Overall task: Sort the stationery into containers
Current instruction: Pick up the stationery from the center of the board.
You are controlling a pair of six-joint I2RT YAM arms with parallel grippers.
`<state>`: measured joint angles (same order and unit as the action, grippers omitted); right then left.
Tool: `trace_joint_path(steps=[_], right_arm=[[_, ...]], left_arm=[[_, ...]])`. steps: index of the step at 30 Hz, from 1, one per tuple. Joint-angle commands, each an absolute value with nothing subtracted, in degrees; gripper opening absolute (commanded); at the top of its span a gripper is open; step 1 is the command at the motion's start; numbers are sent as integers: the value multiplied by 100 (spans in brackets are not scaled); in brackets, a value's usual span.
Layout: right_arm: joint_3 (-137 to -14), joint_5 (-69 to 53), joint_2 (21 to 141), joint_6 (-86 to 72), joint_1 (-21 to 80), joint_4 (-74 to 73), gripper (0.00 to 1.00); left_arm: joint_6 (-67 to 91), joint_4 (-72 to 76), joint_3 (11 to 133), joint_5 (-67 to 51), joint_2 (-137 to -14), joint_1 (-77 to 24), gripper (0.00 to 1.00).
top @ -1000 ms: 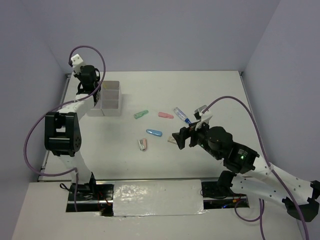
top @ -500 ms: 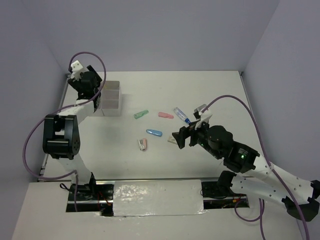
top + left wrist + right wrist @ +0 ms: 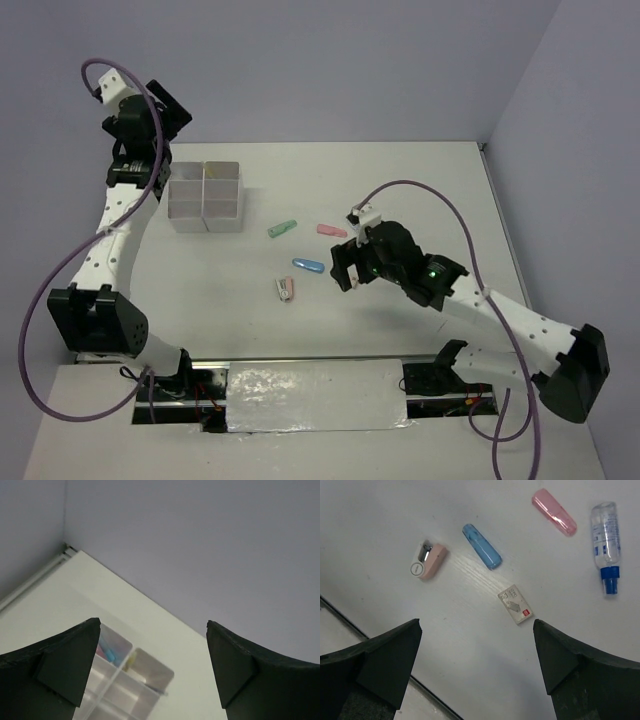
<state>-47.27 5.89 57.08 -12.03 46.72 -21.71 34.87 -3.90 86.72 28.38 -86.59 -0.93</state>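
The containers [image 3: 205, 197], a whitish 2x3 box block, stand at the far left of the table; in the left wrist view the containers [image 3: 131, 681] hold blue and pink pieces [image 3: 107, 652] in one compartment. My left gripper [image 3: 165, 110] [image 3: 153, 623] is open and empty, raised high behind them. Loose stationery lies mid-table: a green stick [image 3: 283, 229], a pink stick [image 3: 331, 230] [image 3: 554, 512], a blue stick [image 3: 308, 266] [image 3: 481, 546], a small pink piece [image 3: 286, 289] [image 3: 429, 562], a clear blue-capped bottle [image 3: 606, 545] and a small white card [image 3: 518, 604]. My right gripper [image 3: 343, 268] [image 3: 476, 622] hovers open over the card.
The grey side walls close in the table on the left, back and right. A metal strip [image 3: 310, 385] runs along the near edge between the arm bases. My right arm [image 3: 470, 305] stretches across the right half of the table.
My left gripper opened at the containers, then rose and swung back to the left. My right arm reached left over the loose pieces and now covers the clear bottle in the top view.
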Motion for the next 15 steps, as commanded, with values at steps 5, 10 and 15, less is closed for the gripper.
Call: trace_joint_path(steps=[5, 10, 15], right_arm=[[-4904, -220, 6626, -844, 4272, -2101, 100], [-5036, 104, 7381, -957, 4132, -2267, 100], [-5229, 1105, 8006, -2413, 3955, -2382, 100]], left_arm=[[3744, -2777, 8220, 408, -7633, -96, 99], [3060, -3075, 6804, 299, -5832, -351, 99], [2374, -3288, 5759, 334, -4713, -352, 99]])
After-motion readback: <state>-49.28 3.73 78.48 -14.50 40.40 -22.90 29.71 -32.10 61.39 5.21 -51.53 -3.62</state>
